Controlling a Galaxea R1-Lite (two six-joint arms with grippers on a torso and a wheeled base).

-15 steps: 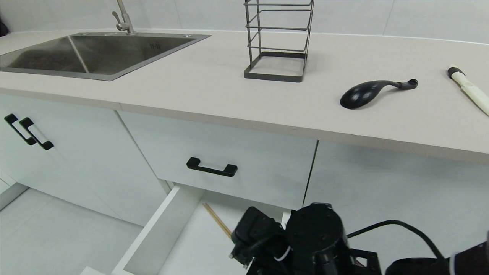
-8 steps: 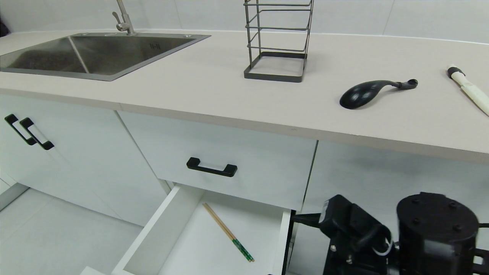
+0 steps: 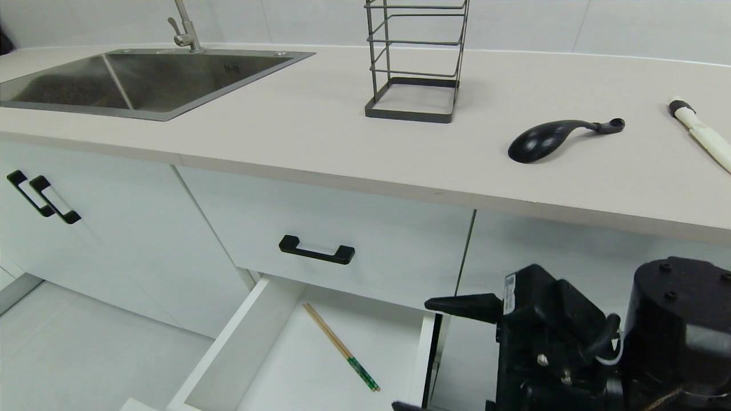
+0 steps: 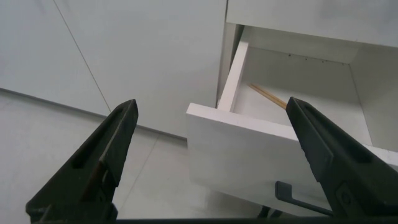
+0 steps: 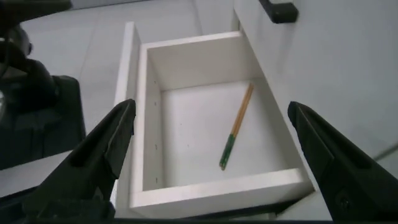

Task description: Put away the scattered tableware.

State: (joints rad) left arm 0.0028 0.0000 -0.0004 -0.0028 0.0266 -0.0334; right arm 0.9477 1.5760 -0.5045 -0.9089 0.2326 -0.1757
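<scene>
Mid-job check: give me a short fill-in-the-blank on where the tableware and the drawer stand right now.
The drawer with the chopsticks in it stands ____. The spoon on the counter is ____ in colour. The sink lies to the ____ of the rack.
Missing words: open; black; left.

Countertop (image 3: pixel 297 131) bears rack (image 3: pixel 409 116), black spoon (image 3: pixel 537 142), white-handled tool (image 3: pixel 705 140) (drawer (image 3: pixel 240 348) holds chopsticks (image 3: pixel 341 347)).
</scene>
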